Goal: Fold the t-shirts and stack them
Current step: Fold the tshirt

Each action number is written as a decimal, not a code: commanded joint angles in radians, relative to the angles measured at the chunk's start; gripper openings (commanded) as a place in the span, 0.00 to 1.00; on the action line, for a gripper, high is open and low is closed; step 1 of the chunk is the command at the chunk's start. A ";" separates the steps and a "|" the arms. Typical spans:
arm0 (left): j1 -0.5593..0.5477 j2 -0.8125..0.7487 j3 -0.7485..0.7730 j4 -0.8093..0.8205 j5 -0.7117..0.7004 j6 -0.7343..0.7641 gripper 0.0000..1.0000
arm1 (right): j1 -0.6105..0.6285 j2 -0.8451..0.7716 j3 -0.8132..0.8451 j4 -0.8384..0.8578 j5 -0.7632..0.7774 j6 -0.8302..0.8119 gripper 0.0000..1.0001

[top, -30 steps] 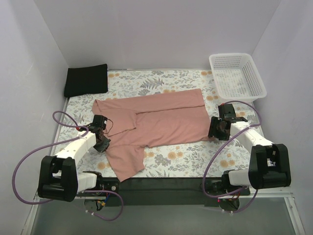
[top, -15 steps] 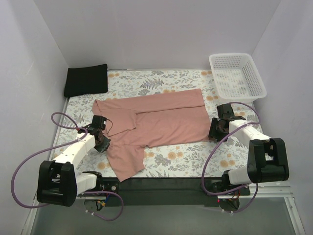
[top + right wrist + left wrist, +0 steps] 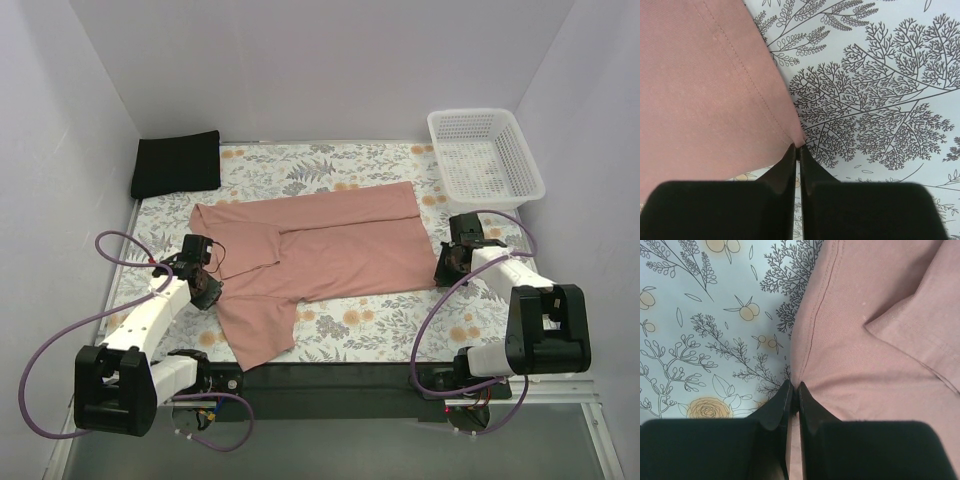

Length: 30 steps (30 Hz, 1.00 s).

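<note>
I had both arms down on the pink t-shirt (image 3: 340,240), which lay across the middle of the worktop (image 3: 370,325) with its far side and sleeve already folded in, neck end toward the left arm and hem toward the right.

The left fingers (image 3: 775,412) were clenched together, tips meeting right on the shirt's stitched side edge. A sliver of pink showed in the slit between them, so I judged they had cloth pinched. Just ahead of their tips and to the right lay a folded-over flap with its own seam; to the left of the tips was bare floral cloth.

The right fingers (image 3: 782,170) were pressed shut too, tips closing exactly on the hem corner, with the pink cloth running up and to the left of them and printed worktop to the right. That grip looked thin, only the very point of the corner.

The black t-shirt (image 3: 177,163) sat already folded, well beyond the left fingers at the far corner. The basket (image 3: 485,150) stood well beyond the right fingers.

I read this as the grasp for the pink shirt's lengthwise fold, with nothing lifted yet. The next move called for raising both ends together, evenly, and carrying the near edge over toward the far one, keeping the cloth taut so the right corner did not slip free.
</note>
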 commanded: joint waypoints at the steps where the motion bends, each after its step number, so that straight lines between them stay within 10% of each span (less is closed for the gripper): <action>1: 0.006 -0.017 0.023 -0.024 0.024 -0.002 0.00 | -0.013 -0.003 -0.050 -0.053 0.028 -0.006 0.01; 30: 0.219 0.150 0.255 0.028 0.131 0.179 0.00 | -0.015 0.173 0.395 -0.127 0.001 -0.001 0.01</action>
